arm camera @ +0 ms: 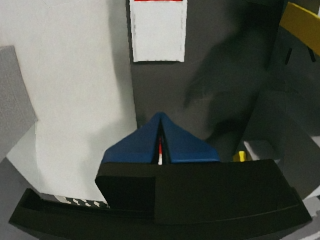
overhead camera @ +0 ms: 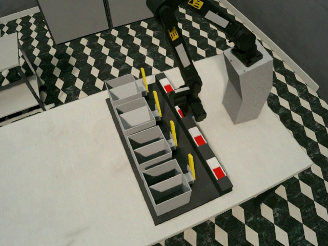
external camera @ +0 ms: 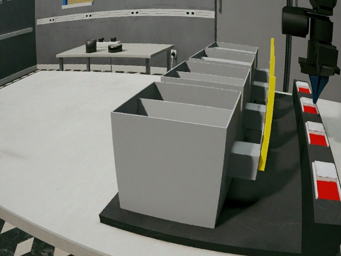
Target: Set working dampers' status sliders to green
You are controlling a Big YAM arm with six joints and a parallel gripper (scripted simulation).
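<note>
Four grey box dampers [overhead camera: 149,145] stand in a row on a black base, each with an upright yellow lever [overhead camera: 173,132] on its side. In front runs a black rail with four sliders. All four sliders show red beside a white cover: the farthest [overhead camera: 166,85], the second [external camera: 309,105], the third [overhead camera: 197,136] and the nearest [overhead camera: 216,168]. My gripper [external camera: 314,100] is shut and empty, blue fingertips pointing down just over the second slider from the far end. I cannot tell whether it touches. In the wrist view the shut tips [arm camera: 160,135] point at the third slider [arm camera: 158,10].
The arm's grey pedestal [overhead camera: 247,87] stands on the table to the right of the rail. The second yellow lever [overhead camera: 157,100] stands close to the left of my wrist. A side table with dark objects [external camera: 115,48] stands far behind.
</note>
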